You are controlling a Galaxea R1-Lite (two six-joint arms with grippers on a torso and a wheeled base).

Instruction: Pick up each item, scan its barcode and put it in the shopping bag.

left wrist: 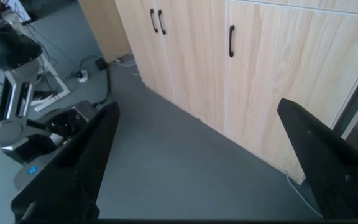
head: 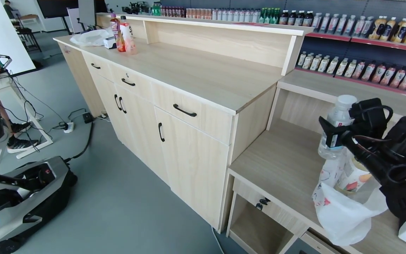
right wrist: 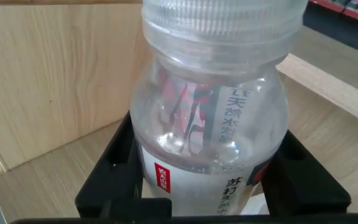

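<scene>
bottle (head: pixel 337 118) of water sits clamped in the right claw (head: pixel 338 133) above the white bag (head: pixel 344 215) on the low counter (head: pixel 287 165); left claw (left wrist: pixel 197 165) gapes wide over the floor (head: pixel 118 197).

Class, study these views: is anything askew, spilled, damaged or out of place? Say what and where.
Nothing spilled or broken. One oddity: the bag slumps at the front edge of the desk, seemingly overhanging it. The right claw holds the bottle upright above it.

Left gripper (left wrist: pixel 197 107) hung with fingers wide apart over grey floor (left wrist: pixel 166 165). Cabinet doors (left wrist: pixel 272 74) with black handles (left wrist: pixel 231 40) stood just ahead, power strip (left wrist: pixel 82 76) farther off.
</scene>
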